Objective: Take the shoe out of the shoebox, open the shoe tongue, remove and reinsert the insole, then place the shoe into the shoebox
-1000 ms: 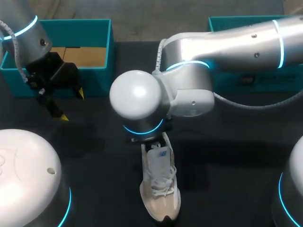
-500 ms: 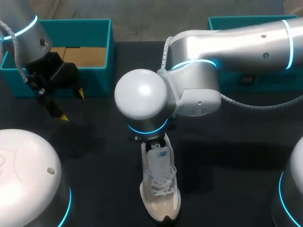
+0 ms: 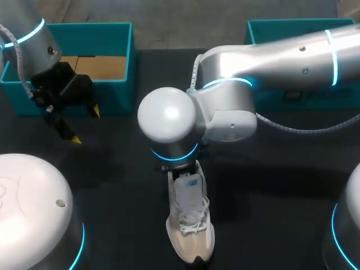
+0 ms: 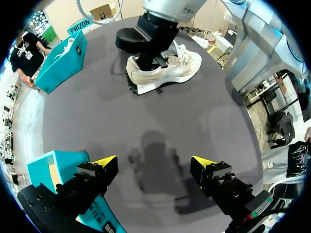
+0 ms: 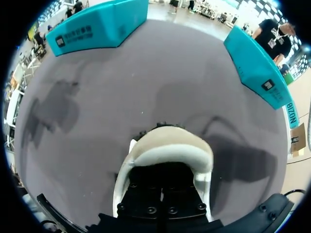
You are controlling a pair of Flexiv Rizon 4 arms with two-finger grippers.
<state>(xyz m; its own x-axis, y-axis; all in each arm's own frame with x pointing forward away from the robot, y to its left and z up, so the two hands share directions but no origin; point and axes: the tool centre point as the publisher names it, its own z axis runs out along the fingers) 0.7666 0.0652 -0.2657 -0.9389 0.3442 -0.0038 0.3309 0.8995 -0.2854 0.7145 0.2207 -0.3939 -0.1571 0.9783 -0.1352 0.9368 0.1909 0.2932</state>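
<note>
A white and beige shoe (image 3: pixel 191 225) lies on the dark table near the front middle, toe toward the front edge. My right arm's wrist (image 3: pixel 169 121) hangs over its heel. In the right wrist view my right gripper (image 5: pixel 163 201) is down inside the shoe's opening with its black fingers together; the heel collar (image 5: pixel 170 148) curves around it and the yellow tips are hidden. I cannot see an insole. My left gripper (image 3: pixel 84 125) hovers open and empty in front of the open teal shoebox (image 3: pixel 121 84) at the back left. From the left wrist view, the shoe (image 4: pixel 165 70) is far ahead of that gripper (image 4: pixel 154 162).
A second teal box (image 3: pixel 292 95) stands at the back right, partly behind my right arm. Two white domed arm bases sit at the front left (image 3: pixel 34 208) and front right (image 3: pixel 349 225) corners.
My right arm's wrist has shifted slightly to the right above the heel. The shoe and my left arm have stayed where they were.
</note>
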